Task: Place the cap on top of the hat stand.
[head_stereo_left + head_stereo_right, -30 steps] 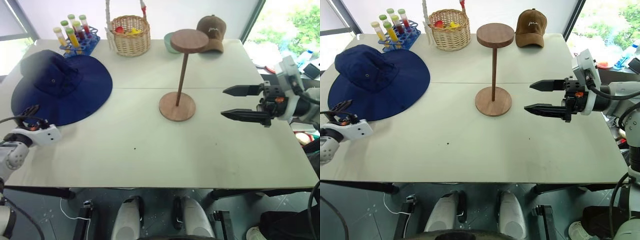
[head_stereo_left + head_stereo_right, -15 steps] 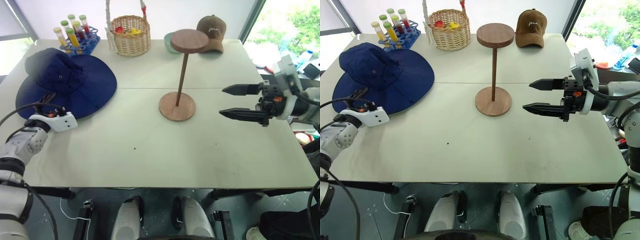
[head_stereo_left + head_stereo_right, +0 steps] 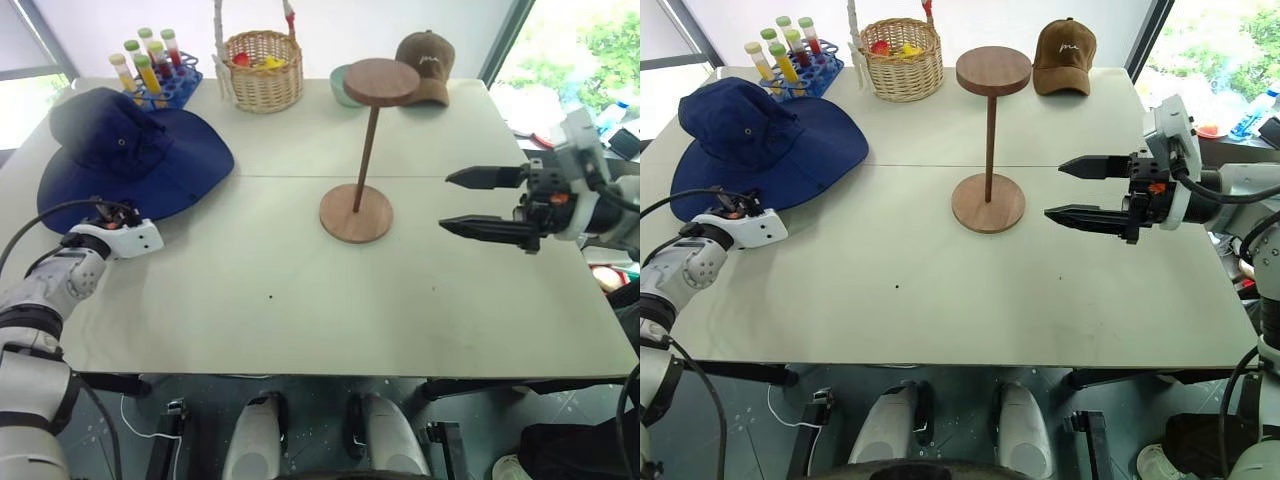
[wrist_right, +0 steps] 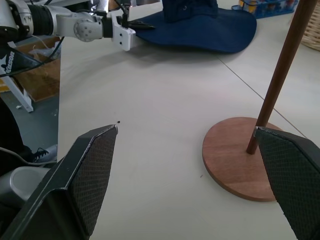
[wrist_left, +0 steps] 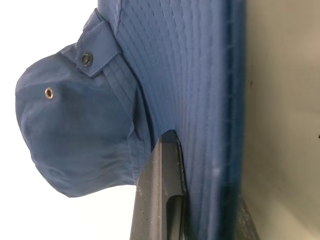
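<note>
Bright, even daylight fills the scene, strongest at the window (image 3: 1230, 60) in the far right corner, which is washed out. The table (image 3: 300, 290) shows soft, faint shadows only. In the left wrist view, the background beyond the cap (image 5: 165, 75) is blown out to white, and the fabric stitching is sharp.

robot test lab by a window

looks like a robotics lab or demo room, not a home. plain pale work table (image 3: 940, 290) set with mismatched props: a rack of coloured test tubes (image 3: 790, 62), a wicker basket (image 3: 903, 58), a wooden hat stand (image 3: 989, 140), a brown baseball cap (image 3: 1063, 56) and a navy sun hat (image 3: 760, 140). loose cables (image 3: 140, 425) trailing on a speckled grey floor (image 3: 750, 420) beneath. bare white wall (image 3: 330, 20) behind, dark-framed window (image 3: 575, 50) with greenery outside, cluttered side surface (image 3: 1240, 115) at the right edge.
</note>
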Available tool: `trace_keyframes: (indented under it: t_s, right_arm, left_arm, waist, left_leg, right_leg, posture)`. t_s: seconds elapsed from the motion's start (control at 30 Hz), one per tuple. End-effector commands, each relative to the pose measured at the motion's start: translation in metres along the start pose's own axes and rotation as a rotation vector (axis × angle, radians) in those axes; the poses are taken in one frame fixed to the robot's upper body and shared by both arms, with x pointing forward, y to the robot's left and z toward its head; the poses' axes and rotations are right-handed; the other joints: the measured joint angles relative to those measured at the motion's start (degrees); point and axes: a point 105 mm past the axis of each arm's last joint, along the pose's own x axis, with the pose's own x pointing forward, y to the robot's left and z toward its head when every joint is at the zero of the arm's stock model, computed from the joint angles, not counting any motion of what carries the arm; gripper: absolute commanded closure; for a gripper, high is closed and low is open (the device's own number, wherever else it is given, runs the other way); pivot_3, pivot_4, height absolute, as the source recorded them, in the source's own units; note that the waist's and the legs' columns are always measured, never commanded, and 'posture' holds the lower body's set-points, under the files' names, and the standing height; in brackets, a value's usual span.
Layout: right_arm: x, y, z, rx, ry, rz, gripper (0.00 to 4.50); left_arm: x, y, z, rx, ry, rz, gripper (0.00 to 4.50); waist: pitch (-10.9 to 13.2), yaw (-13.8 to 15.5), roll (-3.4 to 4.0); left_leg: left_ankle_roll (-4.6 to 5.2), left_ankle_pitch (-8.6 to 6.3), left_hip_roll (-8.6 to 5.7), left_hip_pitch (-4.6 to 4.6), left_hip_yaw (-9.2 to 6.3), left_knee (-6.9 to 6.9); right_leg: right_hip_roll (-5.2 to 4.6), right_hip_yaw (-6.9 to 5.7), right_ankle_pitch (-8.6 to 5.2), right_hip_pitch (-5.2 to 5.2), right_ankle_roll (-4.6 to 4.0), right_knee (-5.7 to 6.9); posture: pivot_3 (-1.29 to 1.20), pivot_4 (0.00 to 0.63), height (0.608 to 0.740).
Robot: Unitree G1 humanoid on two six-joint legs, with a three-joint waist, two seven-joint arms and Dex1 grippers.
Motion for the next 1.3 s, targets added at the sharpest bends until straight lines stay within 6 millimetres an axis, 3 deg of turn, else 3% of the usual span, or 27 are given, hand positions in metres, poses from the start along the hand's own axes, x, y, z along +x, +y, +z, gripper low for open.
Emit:
trace_keyframes:
  t_s: [0.03,0.37,0.63,0.9,1.1,1.3]
  right_arm:
    - [-0.004,0.001,0.015,-0.048,-0.025,-0.012,0.00]
    - [-0.011,-0.007,0.028,-0.063,-0.058,-0.060,0.00]
    - [-0.020,-0.013,0.041,-0.105,-0.076,-0.091,0.00]
    - [-0.022,-0.016,0.042,-0.125,-0.085,-0.102,0.00]
    - [-0.022,-0.017,0.042,-0.143,-0.097,-0.109,0.00]
    - [-0.036,-0.022,0.048,-0.175,-0.098,-0.160,0.00]
  left_arm:
    - [0.000,0.021,-0.005,-0.025,0.012,0.073,4.48]
    - [-0.005,0.050,0.000,-0.067,-0.033,0.170,4.48]
    - [-0.032,0.123,0.019,-0.123,-0.088,0.359,4.48]
    - [-0.046,0.199,0.028,-0.331,-0.034,0.528,4.48]
    - [-0.044,0.249,0.066,-0.400,-0.152,0.605,4.48]
    - [-0.031,0.279,0.111,-0.460,-0.298,0.631,4.48]
  waist:
    - [0.00,-0.01,0.00]
    - [0.00,-0.04,0.00]
    - [0.00,-0.05,0.00]
    - [0.00,-0.04,0.00]
    - [0.01,0.08,-0.01]
    - [0.01,0.14,-0.02]
  left_leg:
    - [0.00,0.00,0.00,0.00,0.00,0.00]
    - [0.00,0.00,0.00,0.00,-0.03,0.01]
    - [0.00,0.00,0.01,0.00,-0.05,0.00]
    - [0.00,0.00,0.01,0.02,-0.08,0.01]
    - [0.00,0.01,-0.01,0.01,-0.11,0.07]
    - [0.00,0.01,-0.02,0.01,-0.14,0.12]
  right_leg:
    - [0.00,0.00,0.00,0.00,0.00,0.00]
    - [0.00,0.00,0.00,0.01,0.00,0.00]
    - [-0.01,0.00,0.00,0.04,0.00,-0.01]
    - [0.06,0.00,0.00,0.07,0.00,0.00]
    - [0.09,0.01,0.04,0.14,0.06,-0.03]
    - [0.12,0.01,0.05,0.17,0.09,-0.02]
  posture:
    - [0.00,0.150,0.740]
    - [0.00,0.150,0.740]
    - [0.00,0.150,0.740]
    - [0.00,0.150,0.740]
    - [0.00,0.150,0.740]
    - [0.00,0.150,0.740]
